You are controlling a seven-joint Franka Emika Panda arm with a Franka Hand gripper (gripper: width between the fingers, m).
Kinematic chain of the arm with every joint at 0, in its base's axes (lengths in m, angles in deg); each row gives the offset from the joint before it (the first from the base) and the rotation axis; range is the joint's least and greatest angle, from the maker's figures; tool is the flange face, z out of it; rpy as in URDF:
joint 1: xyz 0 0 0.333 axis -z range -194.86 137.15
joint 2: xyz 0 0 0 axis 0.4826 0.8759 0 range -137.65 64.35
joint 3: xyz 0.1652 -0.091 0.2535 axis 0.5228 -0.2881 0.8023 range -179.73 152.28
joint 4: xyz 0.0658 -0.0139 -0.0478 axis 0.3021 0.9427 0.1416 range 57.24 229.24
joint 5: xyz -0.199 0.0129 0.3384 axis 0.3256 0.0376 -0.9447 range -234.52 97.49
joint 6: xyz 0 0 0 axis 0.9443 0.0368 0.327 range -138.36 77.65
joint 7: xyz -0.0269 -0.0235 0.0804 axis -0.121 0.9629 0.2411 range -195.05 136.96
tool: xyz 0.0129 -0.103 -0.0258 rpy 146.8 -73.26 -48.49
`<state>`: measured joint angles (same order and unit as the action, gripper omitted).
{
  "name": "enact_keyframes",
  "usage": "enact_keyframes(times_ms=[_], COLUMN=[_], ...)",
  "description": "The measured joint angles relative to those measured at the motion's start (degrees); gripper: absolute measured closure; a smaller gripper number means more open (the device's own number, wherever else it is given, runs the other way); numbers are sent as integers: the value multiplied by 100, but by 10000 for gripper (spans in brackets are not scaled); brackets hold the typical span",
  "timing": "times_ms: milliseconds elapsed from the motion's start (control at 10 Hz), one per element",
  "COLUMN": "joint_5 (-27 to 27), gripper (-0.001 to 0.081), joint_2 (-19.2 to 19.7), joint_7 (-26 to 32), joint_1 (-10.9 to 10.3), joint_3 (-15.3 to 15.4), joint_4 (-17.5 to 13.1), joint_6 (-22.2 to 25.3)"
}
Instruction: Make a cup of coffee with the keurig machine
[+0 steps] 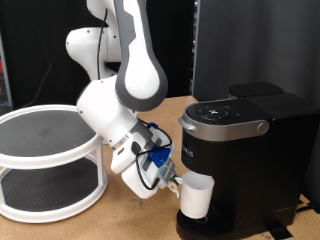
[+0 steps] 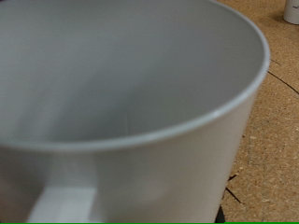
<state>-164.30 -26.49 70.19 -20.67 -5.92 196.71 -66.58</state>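
Observation:
The white cup stands on the drip tray of the black keurig machine, under its brew head. My gripper reaches in from the exterior view's left, and its fingertips are right at the cup's side. The cup fills almost the whole wrist view. There I look into its empty inside, and its handle points toward the camera. My fingers do not show in the wrist view. The machine's silver-grey lid is down.
A white two-tier round rack stands at the exterior view's left on the wooden table. A small white object sits far off on the table in the wrist view. Dark panels stand behind the machine.

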Motion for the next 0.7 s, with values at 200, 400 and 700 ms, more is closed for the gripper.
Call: enact_keyframes(times_ms=[200,400,700], joint_5=[-181,-356,-541], gripper=[738,738,738], joint_2=[140,257,365], joint_7=[189,376,572], joint_1=[-15,-18,-18], joint_3=[82,125,155], joint_4=[-35,-58,-72], joint_6=[-83,-123,-124])
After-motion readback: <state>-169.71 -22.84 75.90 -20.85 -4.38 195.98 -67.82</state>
